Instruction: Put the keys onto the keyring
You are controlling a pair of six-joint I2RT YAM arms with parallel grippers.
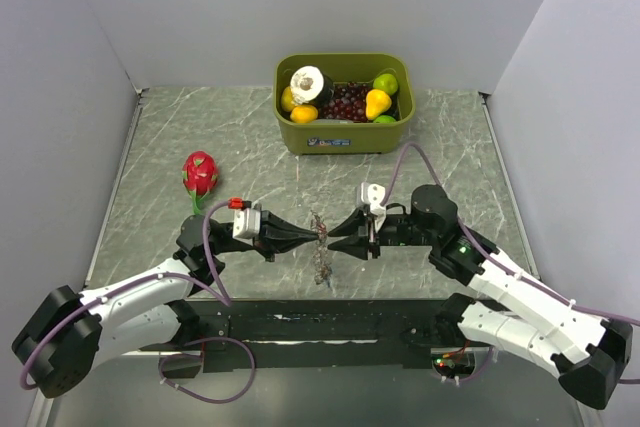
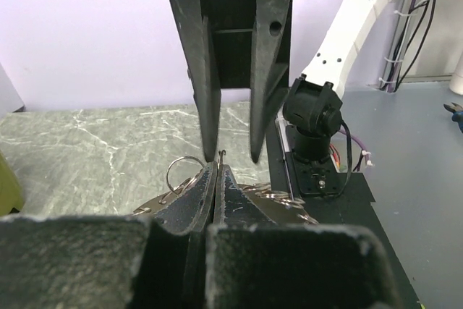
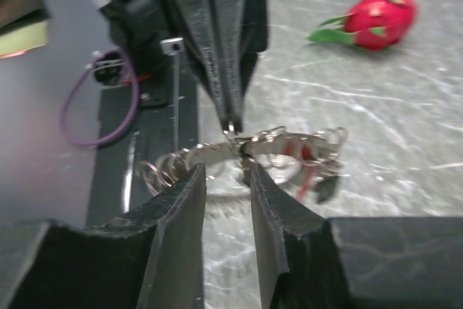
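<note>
The keyring (image 1: 320, 247) is a thin metal ring strung with small split rings, and it hangs well above the table between my two grippers. My left gripper (image 1: 313, 236) is shut on its rim; in the left wrist view the closed tips (image 2: 218, 166) pinch a thin wire, with small rings (image 2: 182, 171) to either side. My right gripper (image 3: 226, 173) faces it from the opposite side, jaws apart, its fingertips right at the keyring (image 3: 275, 144) with nothing clearly clamped between them. A red-headed key (image 3: 307, 171) and a dark tag (image 3: 325, 187) dangle from the ring.
A green bin (image 1: 343, 132) full of fruit stands at the back centre. A red dragon fruit (image 1: 200, 173) lies on the marble table to the left. The black base plate (image 1: 320, 317) runs along the near edge, and white walls close in three sides.
</note>
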